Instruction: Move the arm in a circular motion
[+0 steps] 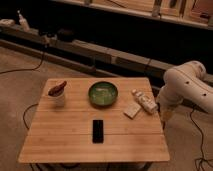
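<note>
Clearance matters: my gripper (163, 116) hangs just beside the table (60, 135) edge, open or closed I cannot tell; I'd circle the arm (187, 82) outward.

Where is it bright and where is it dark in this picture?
In the camera view, the wooden table is warmly lit while the shelves behind sit in deep shadow; the white arm glows brightest on its rounded top; the green bowl has a pale shine inside; the gripper hangs dimmer, below the arm, beside the table's edge.
</note>
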